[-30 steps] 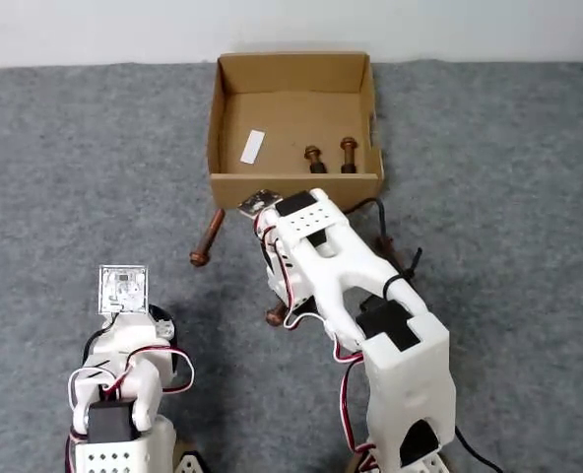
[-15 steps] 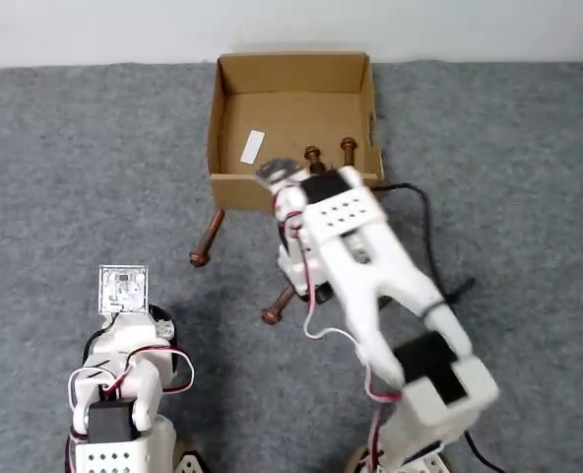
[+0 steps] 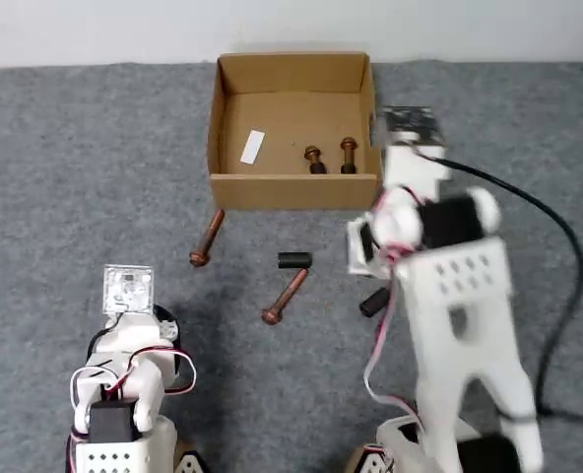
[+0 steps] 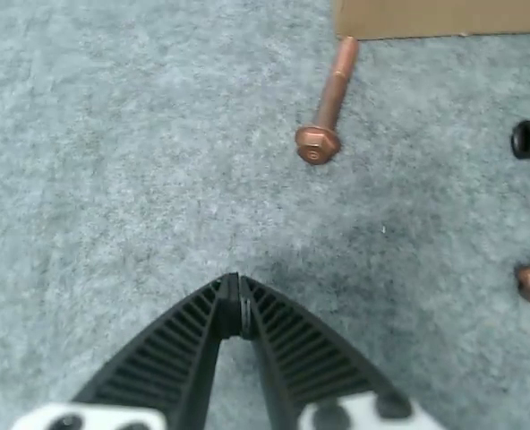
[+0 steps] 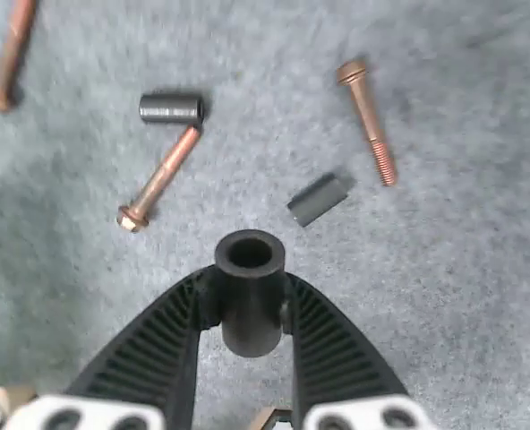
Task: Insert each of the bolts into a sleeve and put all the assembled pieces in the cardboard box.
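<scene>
Holding a black sleeve [image 5: 250,318] between its two fingers, your right gripper [image 5: 249,294] hangs above the grey mat [image 5: 480,296]. The jaws stand narrow, pressed on the sides of the sleeve, and its open bore faces the wrist camera. Nearest ahead of the tips you find a loose sleeve [image 5: 320,199] lying on its side. Just beyond it, not touching, lies a copper bolt [image 5: 367,121] with its threaded end toward the gripper. Ahead of the tips on the other side lies a second bolt [image 5: 159,179], its head nearer to the gripper. Its tip comes very close to a third sleeve [image 5: 171,108] that lies across it. Farther still, you see the far bolt [image 5: 10,54].

Your left gripper [image 4: 235,305] is low over the mat, with the jaws fully together and nothing between them. The far bolt lies ahead of it, well apart, with the head pointing back to the tips.

Farthest from both tools stands the cardboard box [image 3: 293,189], open upward. Inside it, near the front wall, an assembled piece [image 3: 314,159] and a second assembled piece [image 3: 348,155] sit side by side. A white label [image 3: 253,146] lies apart from them.
</scene>
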